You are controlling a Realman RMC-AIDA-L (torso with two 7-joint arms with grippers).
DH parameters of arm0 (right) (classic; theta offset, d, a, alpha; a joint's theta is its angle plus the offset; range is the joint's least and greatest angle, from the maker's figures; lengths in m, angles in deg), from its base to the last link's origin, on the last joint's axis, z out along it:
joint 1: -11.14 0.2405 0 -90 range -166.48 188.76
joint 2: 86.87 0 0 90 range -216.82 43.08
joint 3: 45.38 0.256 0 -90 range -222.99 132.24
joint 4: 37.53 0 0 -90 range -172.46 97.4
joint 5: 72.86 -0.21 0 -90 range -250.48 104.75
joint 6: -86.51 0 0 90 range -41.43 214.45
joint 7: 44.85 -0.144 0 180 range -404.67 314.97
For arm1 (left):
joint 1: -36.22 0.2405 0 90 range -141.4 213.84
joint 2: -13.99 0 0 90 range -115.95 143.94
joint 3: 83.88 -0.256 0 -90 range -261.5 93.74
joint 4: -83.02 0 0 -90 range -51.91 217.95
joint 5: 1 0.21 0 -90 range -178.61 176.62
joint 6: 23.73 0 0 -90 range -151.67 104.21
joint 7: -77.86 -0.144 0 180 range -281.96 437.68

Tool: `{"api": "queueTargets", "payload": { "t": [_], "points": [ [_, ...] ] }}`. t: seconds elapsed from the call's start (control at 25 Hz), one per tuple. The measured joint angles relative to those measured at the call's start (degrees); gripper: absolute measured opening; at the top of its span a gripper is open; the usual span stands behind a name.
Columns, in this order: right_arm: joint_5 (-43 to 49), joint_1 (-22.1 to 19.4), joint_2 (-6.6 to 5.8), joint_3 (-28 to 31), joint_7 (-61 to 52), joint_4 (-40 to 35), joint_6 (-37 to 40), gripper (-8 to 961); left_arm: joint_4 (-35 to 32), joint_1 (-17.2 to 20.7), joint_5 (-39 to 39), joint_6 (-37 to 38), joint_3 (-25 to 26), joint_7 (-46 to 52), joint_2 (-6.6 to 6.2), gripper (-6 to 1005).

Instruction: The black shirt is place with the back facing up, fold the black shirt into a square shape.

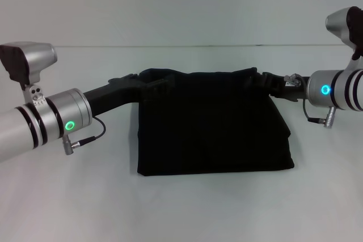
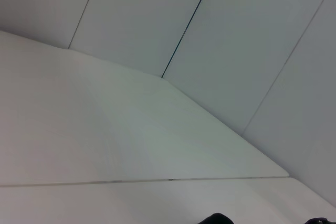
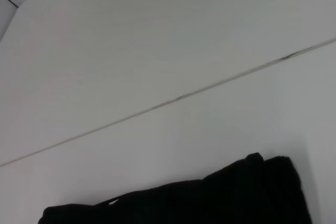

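Note:
The black shirt [image 1: 212, 126] is folded into a broad dark panel in the middle of the head view. Its top edge lies on the white table [image 1: 187, 208] and its lower edge rests on the table. My left gripper [image 1: 142, 83] is over the top left corner, and my right gripper [image 1: 267, 82] is over the top right corner. Both are open. No lettering shows. The right wrist view shows a bunched black edge of the shirt [image 3: 210, 198] over the table. The left wrist view shows only table and wall.
The white table runs back to a pale wall [image 1: 181, 4]. A seam line [image 3: 178, 98] crosses the table top. Small cables [image 1: 85, 137] hang from both wrists.

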Motion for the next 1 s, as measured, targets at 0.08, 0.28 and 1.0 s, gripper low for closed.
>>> {"api": "queueTargets", "payload": {
  "t": [0.08, 0.28, 1.0],
  "points": [
    [0.0, 0.05, 0.17, -0.01, -0.01, 0.01, -0.69, 507, 0.0, 0.07, 0.0, 0.0, 0.15, 0.0, 0.0, 809],
    [0.0, 0.09, 0.31, -0.06, -0.03, 0.02, -1.56, 503, 0.0, 0.35, 0.0, 0.0, 0.46, 0.01, 0.0, 810],
    [0.0, 0.64, 0.69, -0.91, 0.12, 0.22, -3.24, 108, 0.0, 0.35, -0.55, -0.01, 0.51, -0.02, -0.11, 809]
  ]
}}
